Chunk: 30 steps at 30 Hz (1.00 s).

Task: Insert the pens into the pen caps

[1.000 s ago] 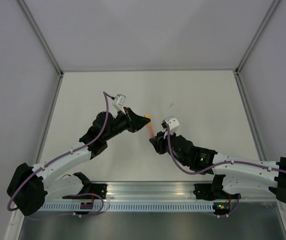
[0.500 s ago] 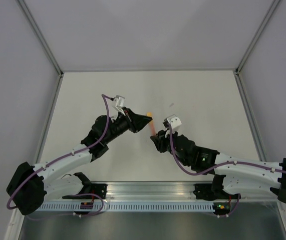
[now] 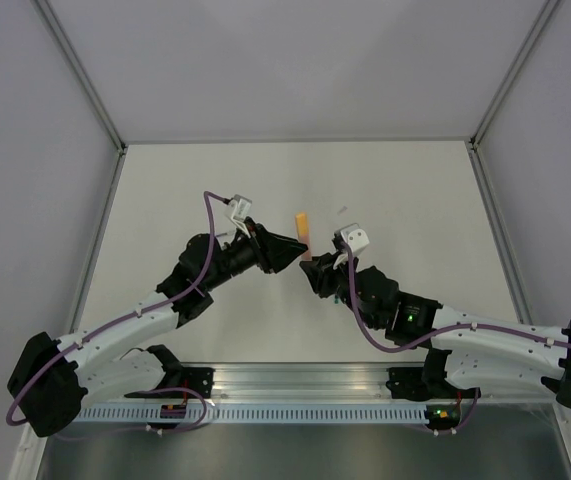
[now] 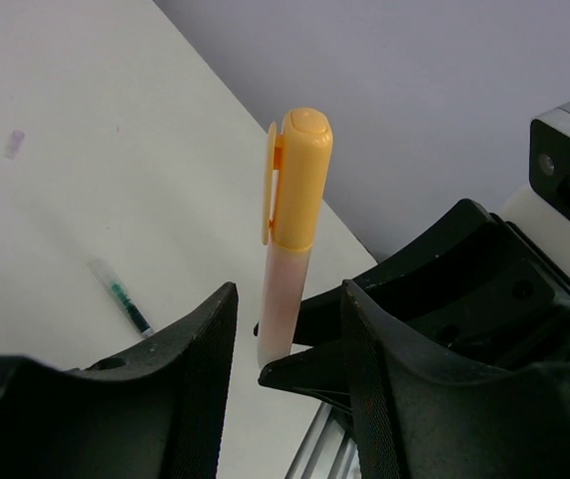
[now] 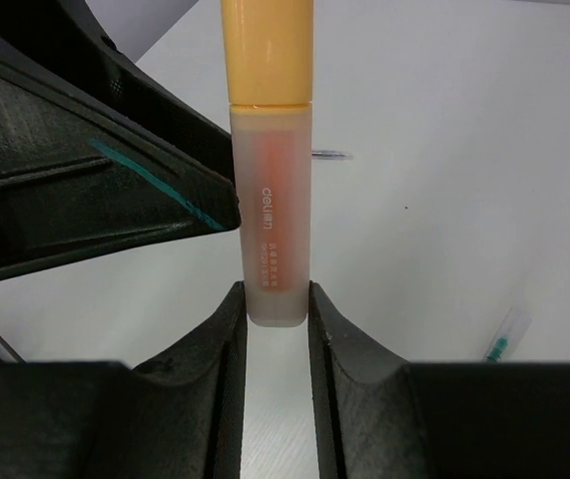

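Here, the right gripper (image 5: 277, 299) clamps the lower end of the pink-orange marker (image 5: 277, 220) and holds it upright above the surface (image 3: 405, 190), the yellow-orange cap (image 4: 299, 180) seated on its top end. The left gripper (image 4: 286, 299) stands wide, one finger on either side of the barrel, apparently gripping nothing. The capping of this marker looks done; the dark-and-green pen (image 4: 125, 301) lies flat on the surface beyond, well apart from both arms. The next move likely calls for the right arm to lower the marker and let go, and for the left to back clear without knocking the cap, then turn to that pen
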Available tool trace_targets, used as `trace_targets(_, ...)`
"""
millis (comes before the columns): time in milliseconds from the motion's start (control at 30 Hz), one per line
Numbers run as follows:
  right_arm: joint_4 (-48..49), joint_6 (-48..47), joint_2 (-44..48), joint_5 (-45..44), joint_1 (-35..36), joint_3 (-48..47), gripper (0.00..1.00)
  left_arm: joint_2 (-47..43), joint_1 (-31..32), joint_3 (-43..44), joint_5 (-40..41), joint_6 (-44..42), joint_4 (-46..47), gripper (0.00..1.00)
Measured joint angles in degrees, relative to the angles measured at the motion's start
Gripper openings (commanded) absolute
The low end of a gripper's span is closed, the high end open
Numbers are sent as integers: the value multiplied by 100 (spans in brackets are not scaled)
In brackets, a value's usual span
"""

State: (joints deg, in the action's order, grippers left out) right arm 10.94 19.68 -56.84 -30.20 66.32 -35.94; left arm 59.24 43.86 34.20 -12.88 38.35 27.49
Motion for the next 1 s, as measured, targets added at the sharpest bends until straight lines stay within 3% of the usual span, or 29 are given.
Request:
trace_targets(433, 278, 2, -2, 212, 26, 0, 0, 0, 0, 0, -96, -35, 9, 38)
trace_targets(800, 520, 11, -188, 188, 92, 0, 0, 0, 0, 0, -118, -42, 13, 34)
trace_targets(1000, 581, 33, -221, 120, 107, 0, 0, 9, -42, -9, -70, -179, 0, 5)
